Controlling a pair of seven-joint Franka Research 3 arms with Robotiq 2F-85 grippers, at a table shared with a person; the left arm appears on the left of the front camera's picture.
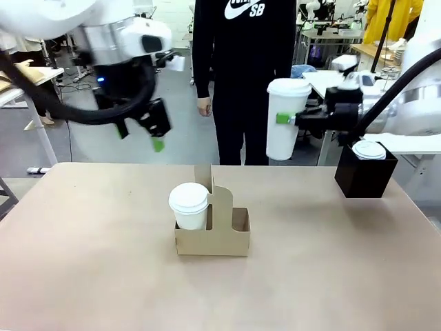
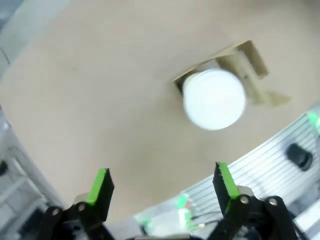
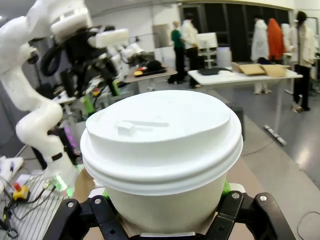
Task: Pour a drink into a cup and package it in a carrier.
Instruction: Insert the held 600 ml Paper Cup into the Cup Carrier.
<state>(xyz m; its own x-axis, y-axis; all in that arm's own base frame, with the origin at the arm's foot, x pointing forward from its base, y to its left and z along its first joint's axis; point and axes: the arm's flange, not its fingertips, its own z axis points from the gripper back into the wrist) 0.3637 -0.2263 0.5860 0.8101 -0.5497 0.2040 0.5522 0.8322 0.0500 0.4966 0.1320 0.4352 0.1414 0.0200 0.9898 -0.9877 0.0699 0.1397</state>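
White and lidded, the tall cup (image 1: 288,117) hangs in the air at one o'clock from the carrier (image 1: 213,243), pinched in my right jaws. My left jaws are spread wide and empty, up at eleven o'clock. A shorter cup (image 1: 189,205) stands in the carrier's nine o'clock slot on the tabletop (image 1: 89,262).

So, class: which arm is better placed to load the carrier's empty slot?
Right: the right claw grips the lidded tall cup aloft; the left claw is open and empty.
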